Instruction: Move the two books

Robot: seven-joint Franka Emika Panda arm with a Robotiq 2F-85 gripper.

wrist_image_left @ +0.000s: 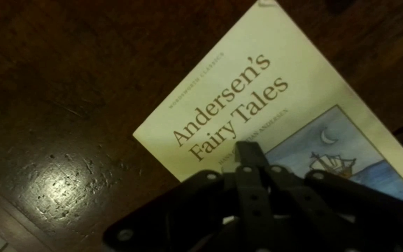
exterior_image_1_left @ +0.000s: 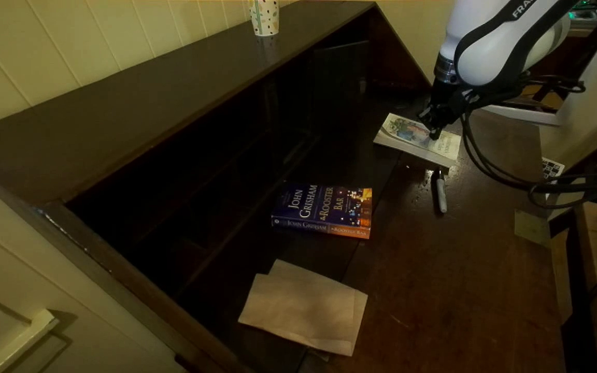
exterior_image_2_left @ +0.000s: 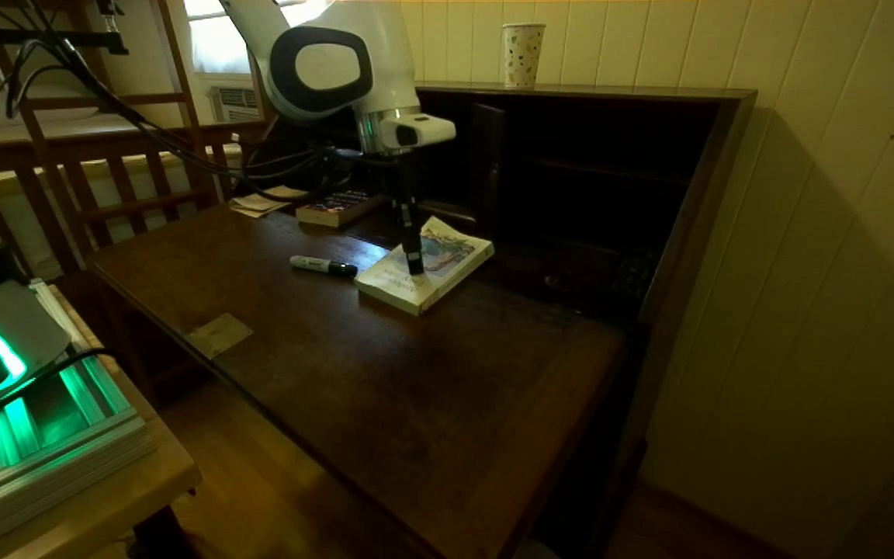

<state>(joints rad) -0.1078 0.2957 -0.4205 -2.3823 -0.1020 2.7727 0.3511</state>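
Note:
The pale whitish-green book [exterior_image_1_left: 407, 135] lies flat on the desk, cover up. It also shows in an exterior view [exterior_image_2_left: 447, 264] and fills much of the wrist view [wrist_image_left: 292, 94], titled Andersen's Fairy Tales. The dark blue book with orange marks [exterior_image_1_left: 324, 204] lies flat, apart from the pale one; it also shows farther back in an exterior view [exterior_image_2_left: 338, 208]. My gripper [exterior_image_1_left: 435, 135] points down over the pale book's cover, also in an exterior view [exterior_image_2_left: 414, 266]. Its fingertips [wrist_image_left: 252, 152] are together with nothing between them. I cannot tell whether they touch the cover.
A marker [exterior_image_1_left: 440, 194] lies beside the pale book. Folded brown paper [exterior_image_1_left: 306, 311] lies beside the blue book. A raised shelf [exterior_image_1_left: 174, 124] with dark compartments runs along the back of the desk [exterior_image_2_left: 323, 365], with a paper cup [exterior_image_2_left: 523, 54] on top. Cables hang from the arm.

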